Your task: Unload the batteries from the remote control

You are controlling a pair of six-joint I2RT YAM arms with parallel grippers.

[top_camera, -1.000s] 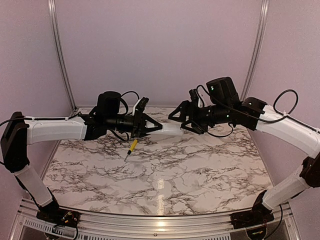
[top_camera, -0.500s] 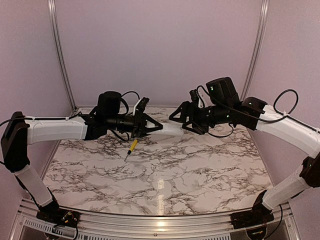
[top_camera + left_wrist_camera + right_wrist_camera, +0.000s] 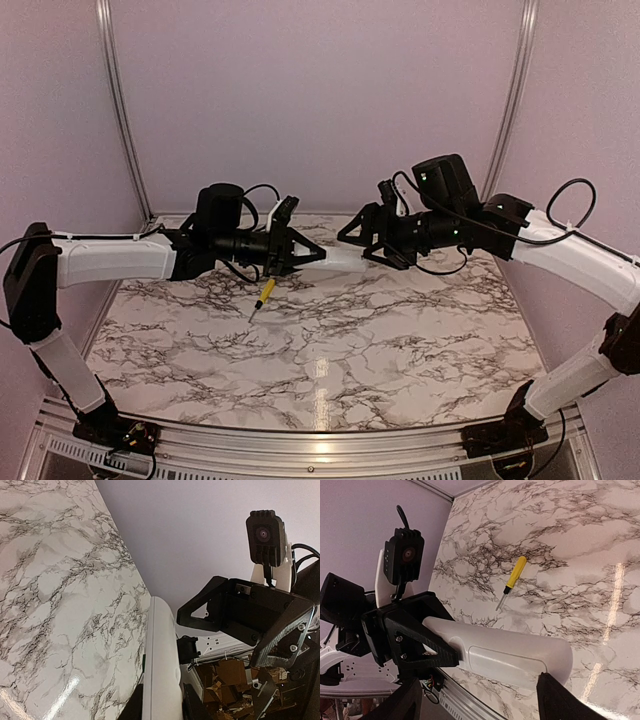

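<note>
Well, your left gripper (image 3: 315, 255) clamped one end of the remote control (image 3: 345, 262); your right gripper (image 3: 358, 245) gaped empty at the other; a push there could lever it loose.

Top view looks down from above and behind; wrist views sit close, facing each other, both showing the remote control (image 3: 510, 657)

Soft, even overhead light, fairly bright. White glare streaks on the glossy marble table (image 3: 400, 340) in all views. Shadows faint. Top view slightly soft, low-res.
</note>
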